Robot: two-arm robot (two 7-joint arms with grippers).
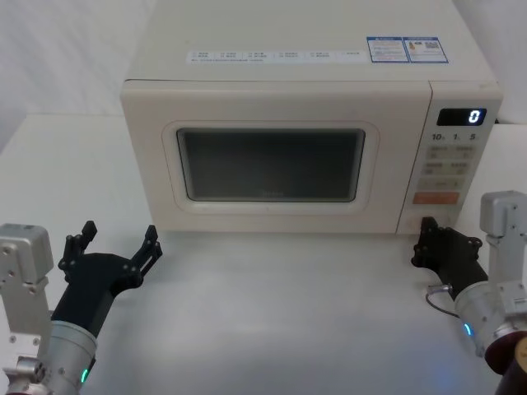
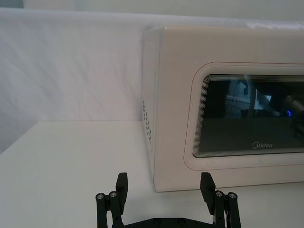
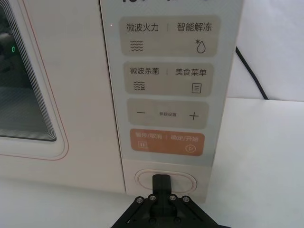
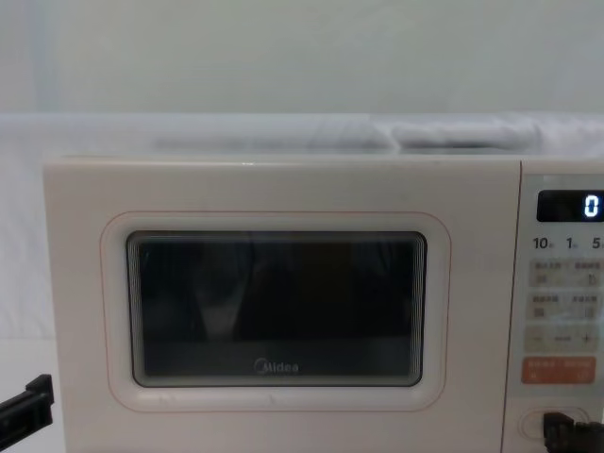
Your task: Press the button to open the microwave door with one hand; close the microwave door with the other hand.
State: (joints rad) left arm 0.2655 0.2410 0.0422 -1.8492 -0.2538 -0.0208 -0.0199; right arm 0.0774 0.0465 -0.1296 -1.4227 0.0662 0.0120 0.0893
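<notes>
**One oven, two grippers, door shut**

One cream boxy microwave [image 1: 305, 123] stands on the white table [image 1: 272, 321], its windowed cream door [image 4: 274, 311] flush. The black right gripper [image 3: 160, 183], fingers together, tip touches the wide oval button [image 3: 183, 180]. The black left gripper [image 2: 164, 187] hovers spread wide, empty, near the door's left corner.

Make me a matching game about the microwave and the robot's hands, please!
Things:
1. microwave door
2. button
3. left tool
4. right tool

States:
A. open, waiting near the door's left corner
B. shut, tip against the button
C. closed flat on the oven
D. bottom of the control panel, under the orange key

Pairs: 1-C, 2-D, 3-A, 4-B
</notes>
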